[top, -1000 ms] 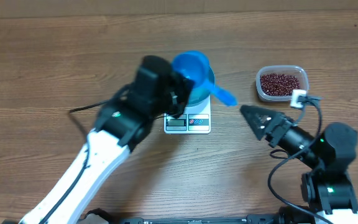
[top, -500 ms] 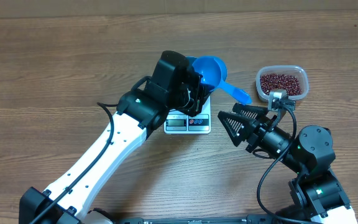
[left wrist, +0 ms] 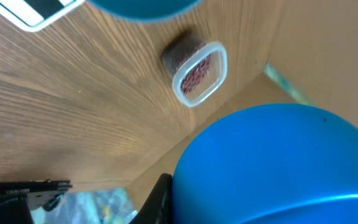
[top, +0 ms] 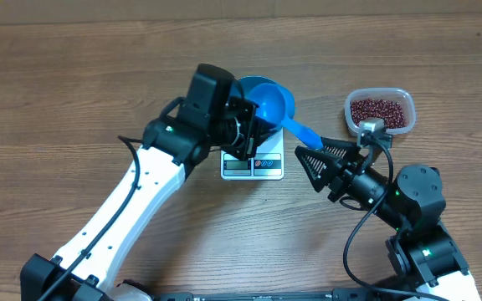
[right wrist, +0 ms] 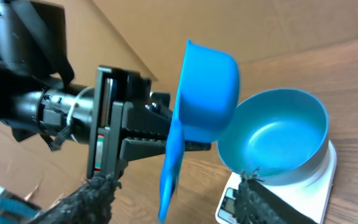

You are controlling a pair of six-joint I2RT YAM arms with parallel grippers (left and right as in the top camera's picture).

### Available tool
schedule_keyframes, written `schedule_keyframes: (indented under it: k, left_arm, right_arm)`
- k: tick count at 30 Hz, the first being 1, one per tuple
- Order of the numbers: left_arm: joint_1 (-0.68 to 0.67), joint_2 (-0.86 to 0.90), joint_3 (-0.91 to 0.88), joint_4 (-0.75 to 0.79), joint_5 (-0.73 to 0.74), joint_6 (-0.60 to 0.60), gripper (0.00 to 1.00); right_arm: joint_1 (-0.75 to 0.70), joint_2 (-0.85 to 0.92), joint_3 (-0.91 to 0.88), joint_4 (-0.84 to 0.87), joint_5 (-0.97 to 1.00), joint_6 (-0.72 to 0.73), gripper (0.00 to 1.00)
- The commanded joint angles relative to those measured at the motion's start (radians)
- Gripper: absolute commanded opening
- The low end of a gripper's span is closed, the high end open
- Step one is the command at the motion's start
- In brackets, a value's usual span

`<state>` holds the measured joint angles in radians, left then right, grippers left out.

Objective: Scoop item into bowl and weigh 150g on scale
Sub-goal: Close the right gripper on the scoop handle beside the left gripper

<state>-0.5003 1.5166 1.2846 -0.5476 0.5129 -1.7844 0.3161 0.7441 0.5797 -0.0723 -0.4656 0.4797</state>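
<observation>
Nearest the base, the right arm (top: pixel 408 209) comes in from 5 o'clock. Its right gripper (right wrist: pixel 174 180) is spread wide, one finger on each side of the scoop's handle end. Neither finger appears to touch it in the wrist view.

The left arm (top: pixel 141 192) runs from 7 o'clock up to the centre of the table (top: pixel 74 75). The left gripper (top: pixel 248 125) has its jaws pressed together, pinching the scoop (top: pixel 270 100) about where the cup meets the handle. The exact contact is partly hidden. The scoop is held in the air, with its cup above the bowl and its handle slanting out toward 4 o'clock, toward the right gripper.

The scale (top: pixel 252 165) lies flat at table centre, its display strip facing 6 o'clock. The bowl (right wrist: pixel 278 134) stands upright on the scale's platform. From overhead it is mostly hidden under the left gripper and the scoop.

Farthest out, the beans (top: pixel 381 111) lie as a loose layer in a clear tub (top: pixel 348 117). The tub sits on the table at 2 o'clock from the scale, well apart from it.
</observation>
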Motion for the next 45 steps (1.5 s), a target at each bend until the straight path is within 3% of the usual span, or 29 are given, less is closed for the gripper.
schedule_keyframes:
  k: [1,5,14,25,31,45]
  left_arm:
    - [-0.029,-0.026,0.009,-0.017,0.0,0.024,0.04]
    - [-0.031,-0.026,0.009,-0.06,0.0,0.039,0.05]
    - [-0.03,-0.026,0.009,-0.069,0.012,0.07,0.05]
    - [-0.026,-0.026,0.009,-0.08,0.04,0.193,0.04]
    - [-0.024,-0.026,0.009,-0.086,0.064,0.193,0.05]
    - [-0.024,-0.026,0.009,-0.132,0.059,0.191,0.05]
  right_arm:
    - [0.006,0.002,0.018,0.005,-0.038,0.002,0.61]
    - [0.005,0.002,0.018,0.008,-0.07,0.002,0.57]
    - [0.005,0.002,0.018,0.003,-0.131,0.002,0.31]
    - [0.005,0.002,0.018,-0.019,-0.142,0.001,0.29]
    - [0.005,0.002,0.018,-0.024,-0.114,0.001,0.34]
    - [0.005,0.002,0.018,-0.029,-0.084,0.002,0.33]
